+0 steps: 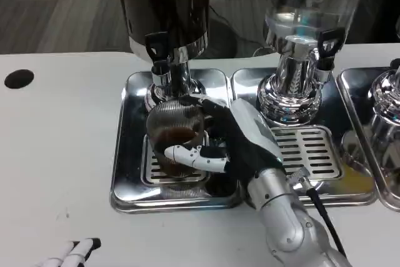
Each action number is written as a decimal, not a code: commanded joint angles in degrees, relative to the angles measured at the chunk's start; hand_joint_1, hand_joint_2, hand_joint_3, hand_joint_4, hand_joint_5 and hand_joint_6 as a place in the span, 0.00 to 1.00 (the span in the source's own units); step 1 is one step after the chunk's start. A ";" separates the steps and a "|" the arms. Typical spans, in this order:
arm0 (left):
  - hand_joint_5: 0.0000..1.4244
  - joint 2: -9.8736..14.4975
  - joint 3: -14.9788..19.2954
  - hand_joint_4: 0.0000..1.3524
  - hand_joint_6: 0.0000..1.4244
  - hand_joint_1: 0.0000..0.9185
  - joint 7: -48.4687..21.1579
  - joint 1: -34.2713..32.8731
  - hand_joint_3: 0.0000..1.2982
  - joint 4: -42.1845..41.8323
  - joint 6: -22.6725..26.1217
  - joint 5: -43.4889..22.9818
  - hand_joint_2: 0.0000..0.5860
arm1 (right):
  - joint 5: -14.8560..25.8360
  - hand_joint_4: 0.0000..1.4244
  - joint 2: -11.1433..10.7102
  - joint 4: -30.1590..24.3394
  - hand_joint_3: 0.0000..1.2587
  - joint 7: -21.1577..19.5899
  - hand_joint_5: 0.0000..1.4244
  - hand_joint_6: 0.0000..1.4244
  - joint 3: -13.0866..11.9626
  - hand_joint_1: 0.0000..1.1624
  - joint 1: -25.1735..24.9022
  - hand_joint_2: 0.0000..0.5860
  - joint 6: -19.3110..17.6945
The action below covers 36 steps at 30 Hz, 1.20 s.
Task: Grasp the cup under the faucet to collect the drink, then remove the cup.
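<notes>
Nearest to us, at the bottom left edge of the white bench (56,167), the tips of our left hand (74,254) just enter the view; we cannot tell whether its fingers are spread or closed. On the right, our silver right forearm (290,223) rises from the lower edge, with a black cable (325,214) running along it. Our right hand (234,139) reaches onto the left drip tray (128,173), and its fingers (190,156) are wrapped around the cup (175,132), gripping it from the right side. The cup is clear and ribbed, stands upright on the tray's slotted grate (153,170), and holds a little dark drink at the bottom. It sits directly under the faucet (159,60) of the dark drink dispenser (165,4), whose black tap handle (155,43) juts forward above it. Just beside this tray to the right lies a second drip tray (350,195) with its own grate (309,151), carrying a clear dispenser (300,23) on a chrome base. At the far right edge, part of a third tray (369,129) and a chrome stand (386,95) show. Far left on the bench there is a dark round hole (19,79).
</notes>
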 commanded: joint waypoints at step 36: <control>0.18 -0.12 0.10 0.15 0.36 0.00 -3.39 -1.81 0.20 -0.41 1.29 -0.25 0.22 | 0.89 0.20 -0.29 5.41 0.21 -1.23 0.24 0.22 -1.03 0.41 -0.70 0.21 -4.15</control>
